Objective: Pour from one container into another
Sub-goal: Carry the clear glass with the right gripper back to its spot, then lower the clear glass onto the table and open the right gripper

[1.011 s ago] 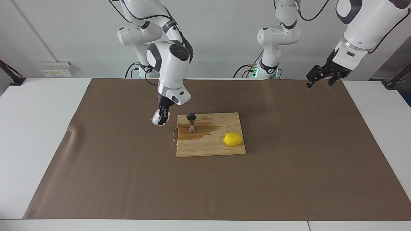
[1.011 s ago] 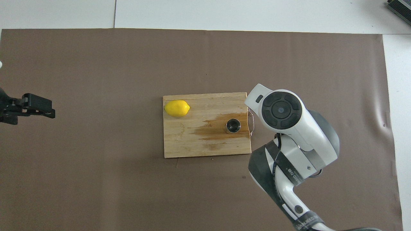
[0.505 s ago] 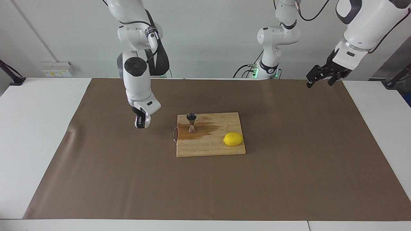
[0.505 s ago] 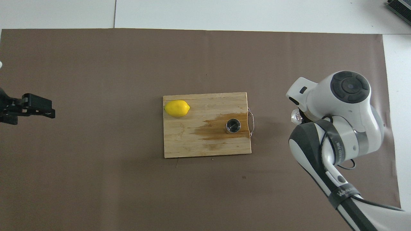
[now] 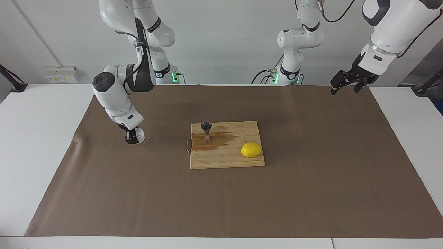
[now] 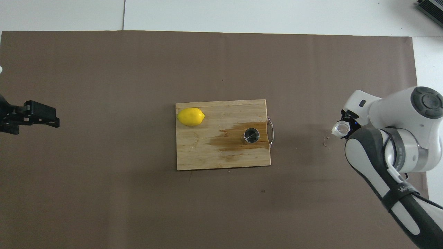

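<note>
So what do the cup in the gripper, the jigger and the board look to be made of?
Cup: clear plastic or glass, hard to say which; see-through with whitish glints. Right gripper holds it.
Jigger: polished steel; dark mirror-like shine.
Cutting board: pale wood in strips, possibly bamboo, with a brown wet-looking stain around the jigger.

A robotics lab: 2 white robot arms stand with trailing cables at a white table against a bare wall. A brown mat covers it (only a cutting board suggests a kitchen).
</note>
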`<state>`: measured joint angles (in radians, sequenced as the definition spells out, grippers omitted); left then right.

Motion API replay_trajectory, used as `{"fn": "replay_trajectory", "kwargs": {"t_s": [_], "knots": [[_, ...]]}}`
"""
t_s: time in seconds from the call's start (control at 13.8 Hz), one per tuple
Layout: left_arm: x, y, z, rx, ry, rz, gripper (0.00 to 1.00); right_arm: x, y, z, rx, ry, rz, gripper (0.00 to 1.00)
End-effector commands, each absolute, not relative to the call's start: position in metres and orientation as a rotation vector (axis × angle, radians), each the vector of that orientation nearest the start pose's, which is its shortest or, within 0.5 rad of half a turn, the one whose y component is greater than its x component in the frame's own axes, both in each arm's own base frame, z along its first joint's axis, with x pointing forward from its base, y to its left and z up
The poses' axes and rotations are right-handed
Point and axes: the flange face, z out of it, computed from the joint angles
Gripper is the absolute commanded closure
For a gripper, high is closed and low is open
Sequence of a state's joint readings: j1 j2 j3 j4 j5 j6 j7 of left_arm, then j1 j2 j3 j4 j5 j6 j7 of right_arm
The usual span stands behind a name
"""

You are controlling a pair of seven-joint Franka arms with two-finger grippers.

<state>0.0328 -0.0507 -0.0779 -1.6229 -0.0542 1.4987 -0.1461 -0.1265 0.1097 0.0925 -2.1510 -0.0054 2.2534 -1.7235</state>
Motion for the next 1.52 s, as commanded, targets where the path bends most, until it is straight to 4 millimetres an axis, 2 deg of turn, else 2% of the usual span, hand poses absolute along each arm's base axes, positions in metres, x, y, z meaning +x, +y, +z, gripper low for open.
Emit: {"fn": "replay_trajectory", "kwargs": {"t_s": [0.0, 0.29, 0.51, 0.58, 0.65, 0.72, 0.87, 1.08, 1.23, 1.44], "knots": [[0.524, -0.03, 0.626, -3.186, -0.155, 0.133, 0.0, 0.541, -0.039, 0.333, 2.096, 2.397, 0.097, 1.0], [0.524, -0.03, 0.626, -3.186, -0.155, 0.133, 0.0, 0.53, -0.052, 0.315, 2.11, 2.374, 0.108, 1.0], [0.524, -0.03, 0.626, -3.186, -0.155, 0.133, 0.0, 0.522, -0.052, 0.307, 2.12, 2.364, 0.112, 1.0], [0.524, -0.03, 0.626, -3.186, -0.155, 0.133, 0.0, 0.521, -0.052, 0.307, 2.123, 2.361, 0.114, 0.84], [0.524, -0.029, 0.626, -3.186, -0.157, 0.133, 0.0, 0.52, -0.055, 0.307, 2.127, 2.358, 0.113, 0.45], [0.524, -0.029, 0.626, -3.186, -0.157, 0.133, 0.0, 0.52, -0.055, 0.307, 2.132, 2.356, 0.112, 0.0], [0.524, -0.029, 0.626, -3.186, -0.157, 0.133, 0.0, 0.52, -0.055, 0.307, 2.136, 2.358, 0.109, 0.0], [0.524, -0.03, 0.626, -3.186, -0.155, 0.131, 0.0, 0.522, -0.056, 0.323, 2.153, 2.332, 0.121, 0.0], [0.524, -0.03, 0.626, -3.186, -0.155, 0.133, 0.0, 0.526, -0.054, 0.349, 2.219, 2.29, 0.133, 0.0], [0.524, -0.03, 0.626, -3.186, -0.155, 0.133, 0.0, 0.532, -0.049, 0.422, 2.414, 2.066, 0.155, 0.0]]}}
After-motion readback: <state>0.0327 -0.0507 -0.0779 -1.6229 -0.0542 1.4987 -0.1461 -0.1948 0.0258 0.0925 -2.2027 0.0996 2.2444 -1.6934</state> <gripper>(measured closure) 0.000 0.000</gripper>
